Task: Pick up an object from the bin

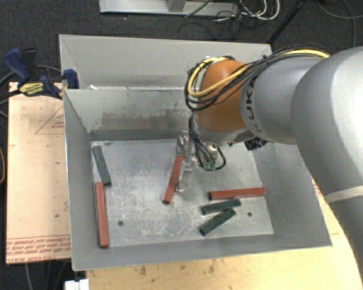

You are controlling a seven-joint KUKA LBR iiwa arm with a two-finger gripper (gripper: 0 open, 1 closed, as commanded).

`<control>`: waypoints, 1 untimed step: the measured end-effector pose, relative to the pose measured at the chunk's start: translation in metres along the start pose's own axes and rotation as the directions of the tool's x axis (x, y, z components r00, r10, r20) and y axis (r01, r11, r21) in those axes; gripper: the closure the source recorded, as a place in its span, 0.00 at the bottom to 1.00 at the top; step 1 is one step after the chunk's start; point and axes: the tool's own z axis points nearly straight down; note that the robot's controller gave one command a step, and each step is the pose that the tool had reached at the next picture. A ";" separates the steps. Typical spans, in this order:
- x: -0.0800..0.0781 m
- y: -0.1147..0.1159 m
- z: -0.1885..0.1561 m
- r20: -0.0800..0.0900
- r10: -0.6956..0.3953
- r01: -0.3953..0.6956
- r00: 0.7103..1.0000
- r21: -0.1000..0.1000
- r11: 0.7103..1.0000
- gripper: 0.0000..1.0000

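Dark floor lies behind the grey metal bin point(127, 110). One reddish-brown stick point(172, 186) lies slanted near the middle of the bin floor. Its top end points to the back wall.

The big grey arm point(290, 101), with an orange round part point(221, 98) and yellow cables point(196, 77), comes in from the right of this stick. The claw point(183, 175) hangs down right at the stick's top end and looks like it touches the stick's right side. I cannot tell if the claw is spread apart or pressed together, or if it has the stick in its grip.

Far to the left of the slanted stick lie a dark green stick point(100, 165) and, just below it, a second reddish-brown stick point(101, 215). To the right of the slanted stick lies a third reddish-brown stick point(236, 193). Just under that one lie two more dark green sticks point(220, 206), close together, with the lower one point(217, 222) more tilted.
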 end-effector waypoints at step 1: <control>-0.002 -0.002 -0.002 0.003 0.003 -0.003 1.000 0.001 1.000 1.00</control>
